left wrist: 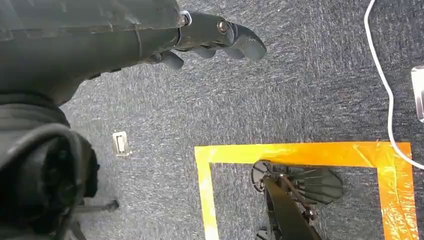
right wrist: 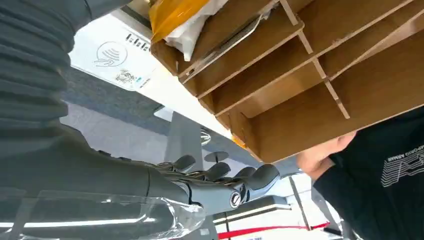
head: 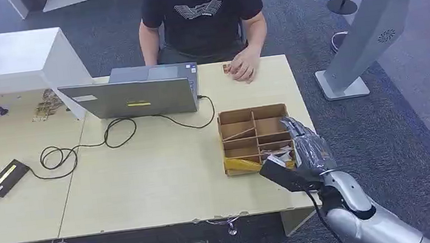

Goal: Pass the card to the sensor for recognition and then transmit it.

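Note:
A brown cardboard box (head: 253,117) with several compartments stands on the table near its right edge. Its front compartments hold a yellow wrap (head: 241,164) and a thin flat pale piece (right wrist: 245,31) that leans on a divider; I cannot tell whether that piece is the card. My right hand (head: 307,146) hovers at the box's front right corner with fingers (right wrist: 220,172) stretched and apart, holding nothing. My left hand (left wrist: 215,35) hangs over the grey carpet with nothing in it. A white panel (right wrist: 111,54) bears a contactless mark.
A person (head: 203,13) sits at the far side, one hand (head: 242,67) on the table. An open laptop (head: 139,92), cables (head: 110,133) and a black device (head: 8,176) lie left of the box. A grey kiosk stand (head: 367,31) rises right of the table.

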